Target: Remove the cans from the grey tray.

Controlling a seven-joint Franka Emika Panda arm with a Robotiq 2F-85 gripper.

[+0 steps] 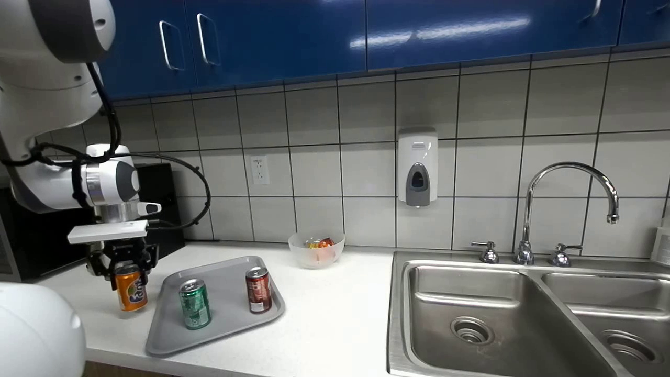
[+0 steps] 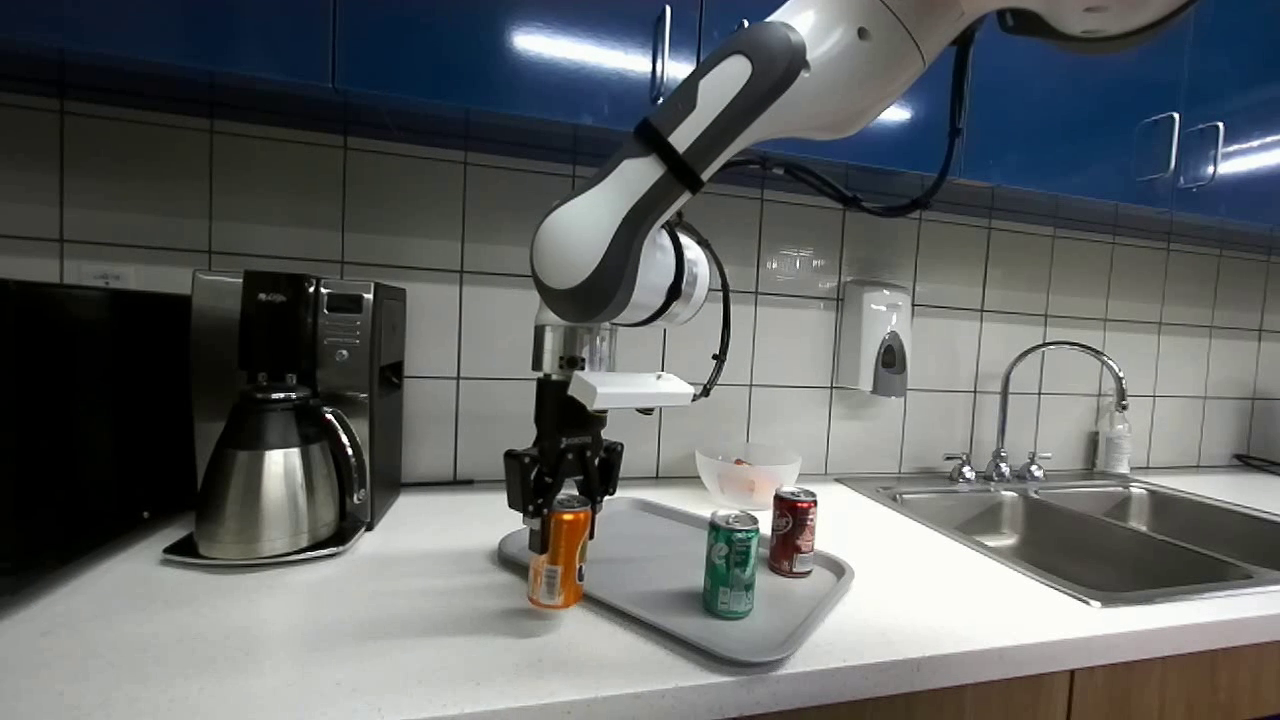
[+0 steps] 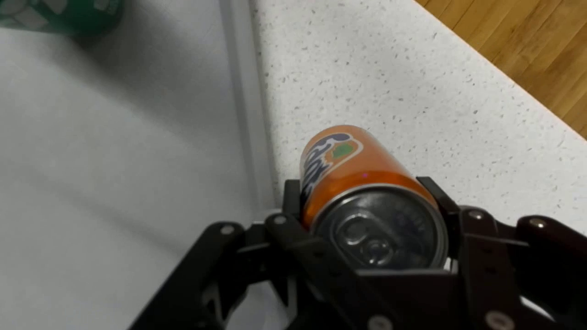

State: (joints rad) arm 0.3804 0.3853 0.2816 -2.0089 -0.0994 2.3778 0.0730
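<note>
My gripper is shut on the orange can, its fingers on either side near the silvery top. In the wrist view the orange can hangs over the speckled counter, just outside the rim of the grey tray. It is roughly upright, its base at or slightly above the counter; contact cannot be made out. Still on the grey tray stand the green can, near one side, and the red can. Only a piece of the green can shows in the wrist view.
Behind the tray, a frosted bowl with reddish contents sits by the tiled wall. A coffee maker occupies the counter's back in an exterior view. The steel sink is set in beyond the tray, and the counter's front edge runs nearby.
</note>
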